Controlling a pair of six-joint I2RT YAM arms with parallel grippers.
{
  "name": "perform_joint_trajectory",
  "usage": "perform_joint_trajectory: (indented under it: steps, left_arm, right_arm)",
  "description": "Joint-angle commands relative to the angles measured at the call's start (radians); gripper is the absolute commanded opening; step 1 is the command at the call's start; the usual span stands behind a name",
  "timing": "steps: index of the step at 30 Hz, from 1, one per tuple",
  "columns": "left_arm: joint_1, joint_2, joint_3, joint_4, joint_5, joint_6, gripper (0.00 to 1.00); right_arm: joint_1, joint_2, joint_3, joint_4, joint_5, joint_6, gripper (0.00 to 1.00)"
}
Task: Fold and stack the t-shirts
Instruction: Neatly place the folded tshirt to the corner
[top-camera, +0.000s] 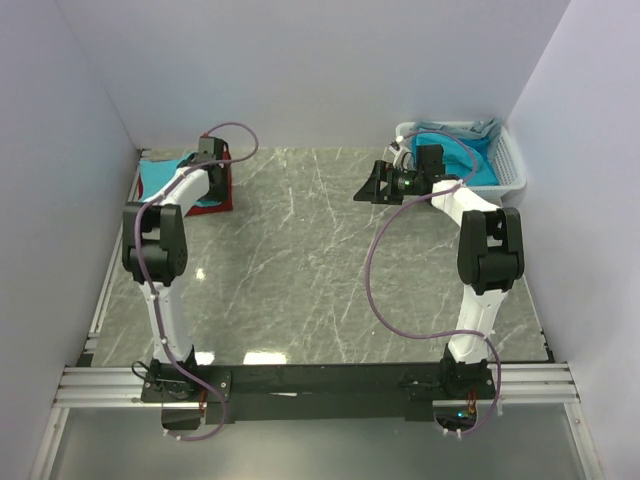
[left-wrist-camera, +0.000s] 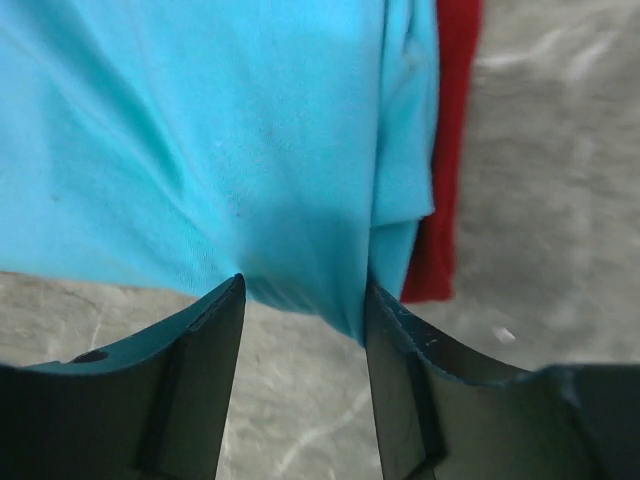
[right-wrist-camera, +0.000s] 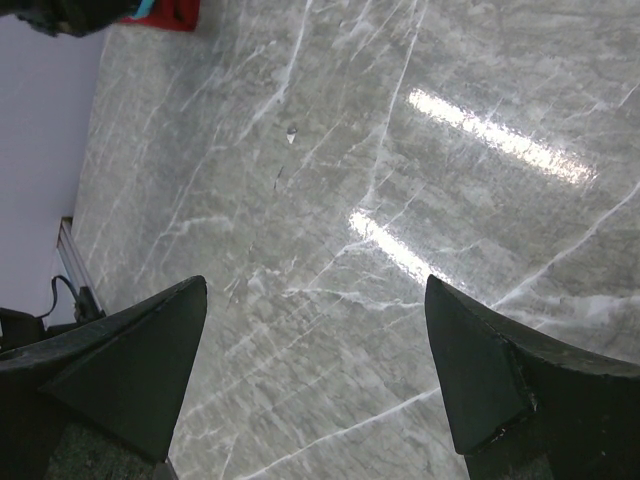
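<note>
So the stack sits at the far left of the table: a turquoise shirt lying on top of the red shirt, with a strip of red poking out along one side in the left wrist view. The left tool is right at the near edge of that turquoise shirt, fingers parted, and the cloth's folded edge sits in the gap, but it doesn't look pinched to me, more like lying loose. The right tool is wide open with nothing in it, staring at bare table. Now the bit that matters, imo: the crumpled turquoise shirt left to do is in the white basket at the far right corner, and the right arm is clearly the nearer one. Thing is, its tool points out toward the middle of the table, so the basket lies behind it and to its right. I'd guess it has to swing back round to reach in. Can't tell that shirt's long axis, it's just a heap.
</note>
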Motion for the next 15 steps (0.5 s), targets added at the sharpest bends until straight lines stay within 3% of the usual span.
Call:
perform_joint_trajectory:
  steps: [1, 5, 6, 10, 12, 13, 15]
  left_arm:
    - [0.003, -0.185, -0.006, 0.075, 0.147, -0.042, 0.56]
    - [0.092, -0.263, -0.029, 0.124, 0.401, -0.111, 0.56]
    - [0.122, -0.265, -0.038, 0.138, 0.562, -0.129, 0.55]
    - [0.232, -0.245, -0.081, 0.18, 0.746, -0.241, 0.46]
    - [0.261, -0.248, -0.117, 0.212, 0.69, -0.277, 0.36]
    - [0.265, -0.251, -0.133, 0.218, 0.639, -0.292, 0.17]
    - [0.272, -0.246, -0.136, 0.229, 0.538, -0.314, 0.0]
  right_arm:
    - [-0.007, -0.012, -0.002, 0.025, -0.012, -0.002, 0.96]
    - [-0.007, -0.012, -0.001, 0.022, -0.01, -0.005, 0.96]
    - [-0.007, -0.014, -0.001, 0.022, -0.01, -0.004, 0.96]
    - [-0.009, -0.014, -0.001, 0.023, -0.012, -0.004, 0.96]
    - [-0.009, -0.014, -0.002, 0.023, -0.014, -0.005, 0.96]
    - [-0.007, -0.012, -0.001, 0.023, -0.014, -0.002, 0.96]
    - [-0.007, -0.009, -0.001, 0.025, -0.015, -0.001, 0.96]
